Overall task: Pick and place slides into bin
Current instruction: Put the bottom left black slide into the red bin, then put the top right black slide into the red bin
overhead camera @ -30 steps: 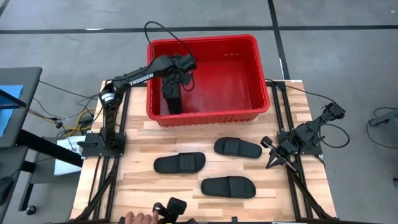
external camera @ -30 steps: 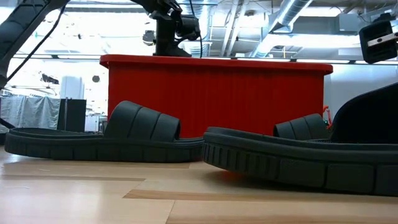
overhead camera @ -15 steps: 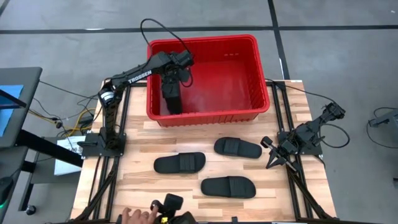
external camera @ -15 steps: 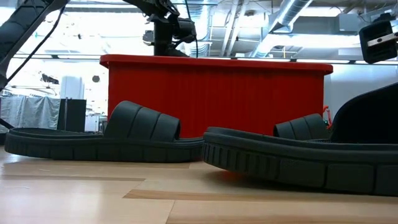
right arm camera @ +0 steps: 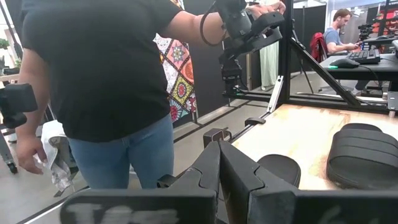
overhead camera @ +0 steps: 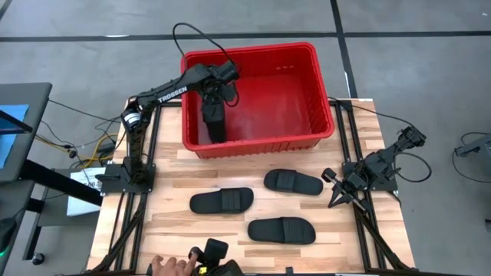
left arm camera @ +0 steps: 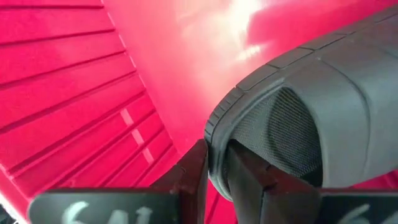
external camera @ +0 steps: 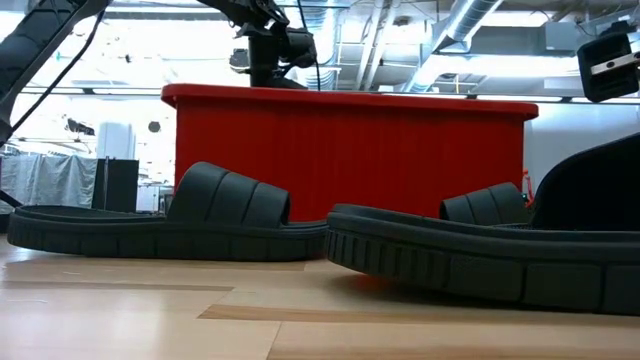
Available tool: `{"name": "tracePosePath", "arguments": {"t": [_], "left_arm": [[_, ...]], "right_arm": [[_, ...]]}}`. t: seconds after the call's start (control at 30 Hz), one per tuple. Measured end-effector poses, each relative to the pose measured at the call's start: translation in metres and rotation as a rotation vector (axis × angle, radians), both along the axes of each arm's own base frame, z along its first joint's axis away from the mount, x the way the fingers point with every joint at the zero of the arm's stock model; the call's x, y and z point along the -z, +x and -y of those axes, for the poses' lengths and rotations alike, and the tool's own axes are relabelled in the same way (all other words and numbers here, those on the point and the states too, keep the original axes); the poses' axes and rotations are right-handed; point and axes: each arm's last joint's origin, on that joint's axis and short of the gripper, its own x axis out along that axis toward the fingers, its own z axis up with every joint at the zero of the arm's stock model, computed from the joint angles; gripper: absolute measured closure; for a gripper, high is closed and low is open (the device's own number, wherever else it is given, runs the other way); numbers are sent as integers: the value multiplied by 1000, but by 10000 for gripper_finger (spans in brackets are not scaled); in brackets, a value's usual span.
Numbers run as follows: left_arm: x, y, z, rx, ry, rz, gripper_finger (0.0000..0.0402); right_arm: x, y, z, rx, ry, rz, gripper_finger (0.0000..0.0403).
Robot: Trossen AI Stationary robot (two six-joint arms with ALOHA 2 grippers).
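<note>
The left gripper (overhead camera: 214,107) is pinching the rim of one slide (overhead camera: 215,123), fingers (left arm camera: 189,177) clamped on its edge, hanging it inside the bin (overhead camera: 322,92) near the 9 o'clock wall. Judged step: placing; the next move calls for releasing and lifting clear. Three slides (overhead camera: 281,230) are lying on the table (overhead camera: 165,222). The right gripper (overhead camera: 337,193) is waiting at 3 o'clock, fingers closed on nothing.

Low view — bin (external camera: 350,150) wall hides held slide; nearest slide (external camera: 480,250) cut off at right edge.
</note>
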Motion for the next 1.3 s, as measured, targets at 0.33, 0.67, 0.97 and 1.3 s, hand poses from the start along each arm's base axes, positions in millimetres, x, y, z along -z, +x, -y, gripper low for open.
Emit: {"name": "tracePosePath", "arguments": {"t": [0.33,0.67,0.97,1.3], "left_arm": [[-1,1,-3,-2,-2,39,316],[-1,0,-5,-31,63,-6,242],[-6,-1,-6,-109,121,35,239],[-76,-20,10,-219,224,257,240]], "right_arm": [[0,0,0,0,0,0,403],[0,0,0,0,0,0,403],[0,0,0,0,0,0,403],[0,0,0,0,0,0,403]]}}
